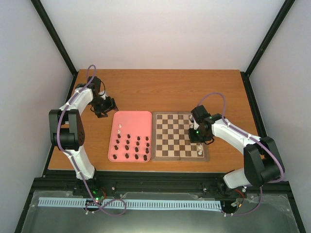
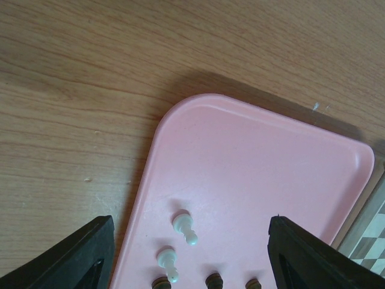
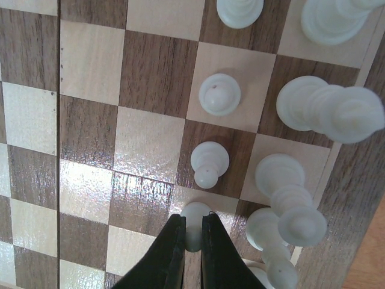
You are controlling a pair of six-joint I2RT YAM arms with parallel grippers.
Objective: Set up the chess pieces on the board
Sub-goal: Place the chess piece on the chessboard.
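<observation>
The board (image 1: 170,138) lies right of centre, with white chess pieces (image 1: 200,153) along its right edge. My right gripper (image 3: 193,232) is shut on a white pawn (image 3: 195,215) that stands on a light square near that edge. Two more white pawns (image 3: 219,94) (image 3: 209,161) stand in the same file, beside taller white pieces (image 3: 328,111). My left gripper (image 2: 190,247) hangs open over the far left corner of the pink tray (image 2: 252,156), with nothing between its fingers. Under it stand two white pawns (image 2: 185,227) and dark pieces (image 2: 214,280).
The pink tray (image 1: 133,119) lies directly left of the board and holds several dark pieces (image 1: 136,148) in rows plus two white ones (image 1: 119,128). Bare wooden table (image 1: 160,92) extends behind both. A corner of the board (image 2: 373,247) shows in the left wrist view.
</observation>
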